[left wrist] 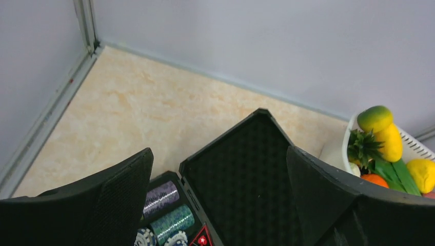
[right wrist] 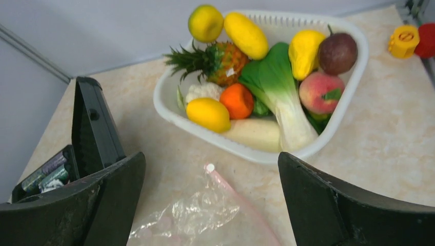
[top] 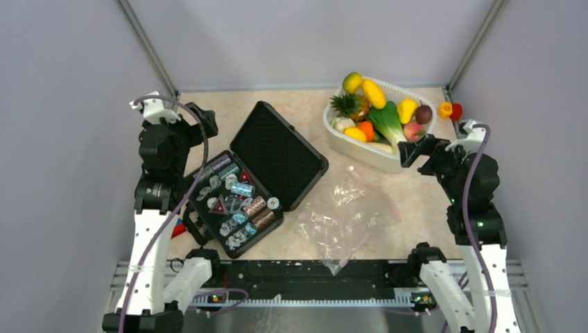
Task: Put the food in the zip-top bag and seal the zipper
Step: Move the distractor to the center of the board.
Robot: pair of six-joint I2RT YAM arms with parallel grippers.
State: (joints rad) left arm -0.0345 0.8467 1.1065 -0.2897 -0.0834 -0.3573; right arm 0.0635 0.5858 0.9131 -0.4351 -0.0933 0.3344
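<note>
Film thin, limp, likely slippery, the zip-top bag (top: pixel 347 215) is laid at five o'clock, best pinched beside its pink zipper (right wrist: pixel 241 202). The left gripper (left wrist: pixel 219 154) and right gripper (right wrist: pixel 211 159) are held wide, empty. Light, glossy food (top: pixel 385 118) is heaped in a white tub (top: pixel 357 148) at one o'clock.

**Top view:** the camera is looking down from above and behind the arm bases (top: pixel 191 267), standing far enough back to be taking in the whole worktop (top: pixel 208 114) from near edge to far edge.

**Left wrist view:** the camera is facing the far left corner, riding close above the open case (left wrist: pixel 241 169).

**Right wrist view:** the camera is facing the far edge by the right corner, hanging close above the tub (right wrist: pixel 169 110) and the bag (right wrist: pixel 205 215).

Both wrist views are sharing the case and the tub, and the top view is covering both.
</note>
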